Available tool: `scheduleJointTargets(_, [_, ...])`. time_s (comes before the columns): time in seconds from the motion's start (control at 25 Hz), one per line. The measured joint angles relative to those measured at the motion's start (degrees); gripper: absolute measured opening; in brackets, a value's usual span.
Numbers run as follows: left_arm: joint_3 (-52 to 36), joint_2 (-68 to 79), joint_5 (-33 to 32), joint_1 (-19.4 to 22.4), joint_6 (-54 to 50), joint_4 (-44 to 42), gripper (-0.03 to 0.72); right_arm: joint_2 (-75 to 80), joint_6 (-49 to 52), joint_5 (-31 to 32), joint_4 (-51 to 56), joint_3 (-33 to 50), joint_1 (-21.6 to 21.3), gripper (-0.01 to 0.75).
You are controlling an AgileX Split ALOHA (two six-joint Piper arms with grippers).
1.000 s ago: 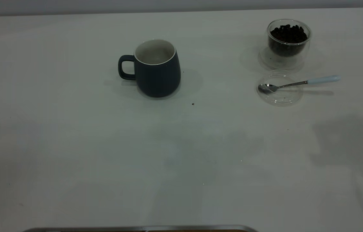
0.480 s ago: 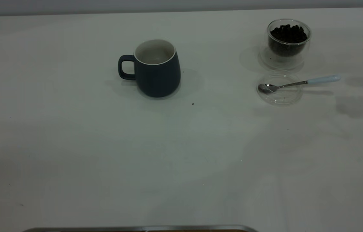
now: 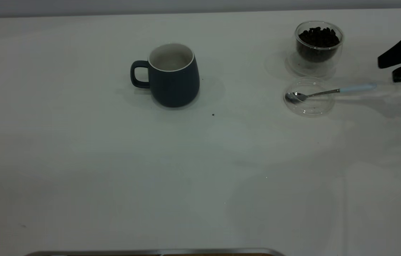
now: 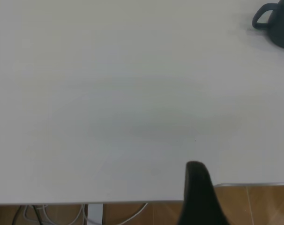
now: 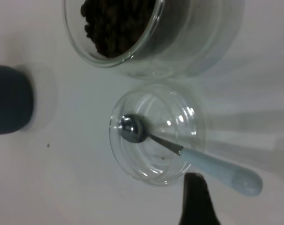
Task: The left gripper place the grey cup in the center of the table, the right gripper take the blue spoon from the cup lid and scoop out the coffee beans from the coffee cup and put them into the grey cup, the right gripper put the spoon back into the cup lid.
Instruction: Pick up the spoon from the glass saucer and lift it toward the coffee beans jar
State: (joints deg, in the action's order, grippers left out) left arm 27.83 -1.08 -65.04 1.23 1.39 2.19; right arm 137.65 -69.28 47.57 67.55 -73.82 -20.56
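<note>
White worktop (image 3: 79, 160) fills the near part of the exterior view, bare but for a few tiny dark specks (image 3: 213, 115). Farther back, near the middle, the grey cup (image 3: 174, 75) stands upright with its handle pointing toward the left arm's side and its white inside showing no beans. Off toward the right arm's side sits the cup lid (image 3: 309, 97), a shallow clear dish flat on the worktop, with the blue spoon (image 3: 330, 92) lying across it: the metal bowl rests inside the dish and the pale blue handle sticks out over the rim toward the right edge. Just behind the lid stands the coffee cup (image 3: 319, 45), upright and holding a heap of coffee beans (image 3: 318, 36). The right gripper (image 3: 387, 70) reaches in from the right edge, just beyond the tip of the spoon handle and apart from it, with its two pointed fingers spread and nothing between them. Only one dark finger of the left gripper (image 4: 198, 192) shows in the left wrist view, by the worktop's near edge and well apart from the grey cup; whether it is spread or closed cannot be made out.
</note>
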Motion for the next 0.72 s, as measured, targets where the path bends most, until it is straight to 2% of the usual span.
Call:
scheduleJointTargets(0.44, [0.00,0.00,0.00,0.00,0.00,0.00,0.555,7.95,-1.74,5.20,1.82,-5.64,0.00,0.534])
scheduleJointTargets(0.72, [0.00,0.00,0.00,0.00,0.00,0.00,0.555,10.75,-2.57,8.85,4.37,-6.38,0.24,0.534])
